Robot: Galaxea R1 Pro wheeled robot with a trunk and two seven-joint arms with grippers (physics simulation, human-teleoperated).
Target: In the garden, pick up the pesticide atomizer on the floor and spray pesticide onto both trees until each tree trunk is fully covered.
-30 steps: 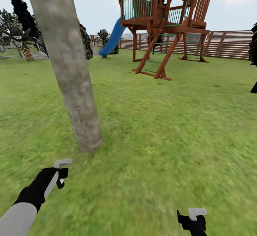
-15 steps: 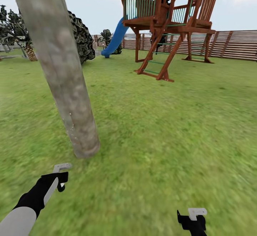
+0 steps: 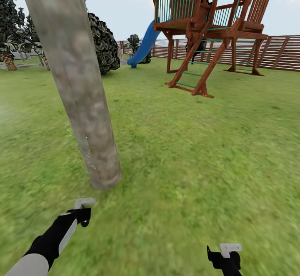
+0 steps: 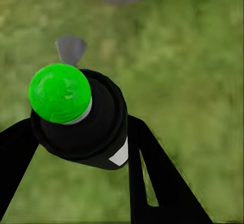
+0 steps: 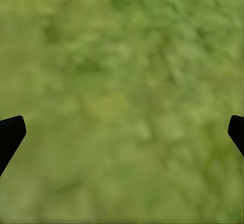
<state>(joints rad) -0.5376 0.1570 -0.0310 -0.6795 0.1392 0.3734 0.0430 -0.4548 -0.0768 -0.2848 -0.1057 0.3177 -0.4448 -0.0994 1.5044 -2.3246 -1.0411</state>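
Left gripper (image 4: 76,132) clamps atomizer (image 4: 76,115), seemingly nozzle toward trunk (image 3: 79,84).

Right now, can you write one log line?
left hand: holding pesticide atomizer | tree trunk: just ahead | right hand: open over grass

Grass lawn (image 3: 200,155): mottled tree trunk (image 3: 79,88) rooted near; wooden playset (image 3: 208,30) farther back.

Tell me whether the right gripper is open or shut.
Open: in the right wrist view the right gripper has its dark fingertips far apart, only grass between.
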